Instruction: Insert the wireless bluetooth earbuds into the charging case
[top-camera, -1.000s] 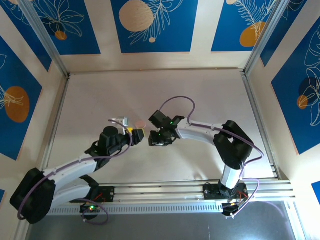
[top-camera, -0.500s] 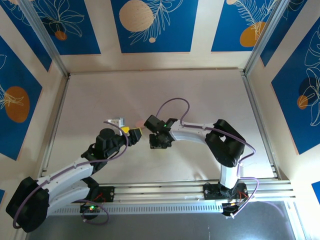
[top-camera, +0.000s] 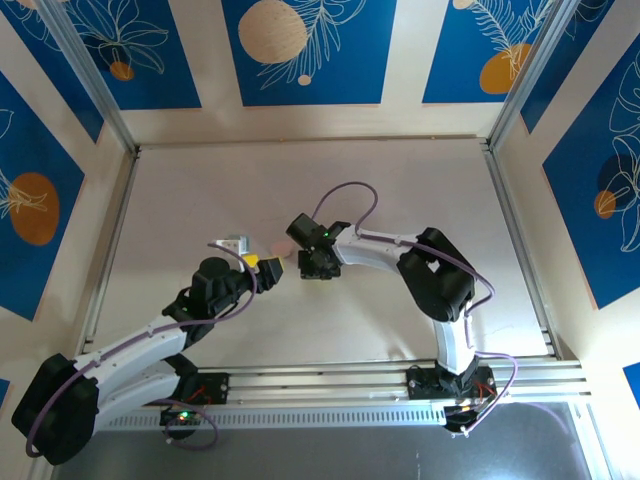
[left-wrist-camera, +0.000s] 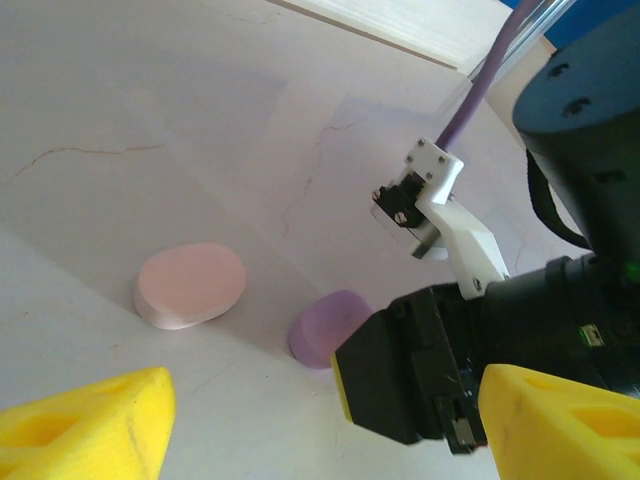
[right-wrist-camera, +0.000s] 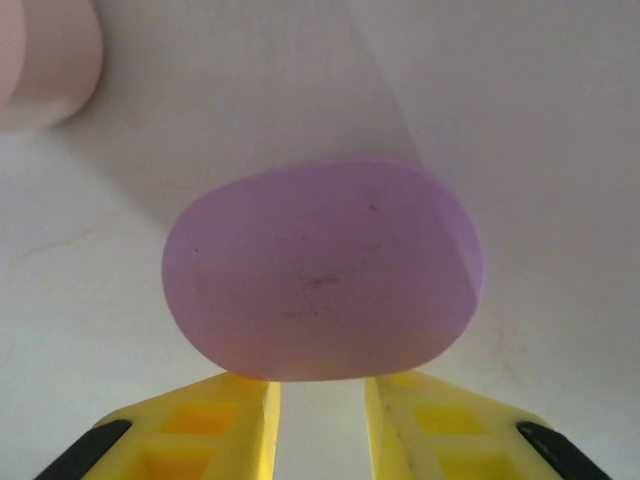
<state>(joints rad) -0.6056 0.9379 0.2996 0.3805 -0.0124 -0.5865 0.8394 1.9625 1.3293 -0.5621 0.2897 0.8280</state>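
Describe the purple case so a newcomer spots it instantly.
Look at the middle of the table. Just ahead of the right gripper lies the purple case, a smooth oval; the pink case beside it shares the shape, not the colour.

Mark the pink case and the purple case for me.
pink case (left-wrist-camera: 190, 285), left wrist view, middle of its top face.
purple case (right-wrist-camera: 320, 270), right wrist view, centre of its top face.

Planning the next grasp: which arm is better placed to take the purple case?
Right: the right gripper is poised at the purple case, fingertips almost at its edge; the left gripper, open, sits farther back.
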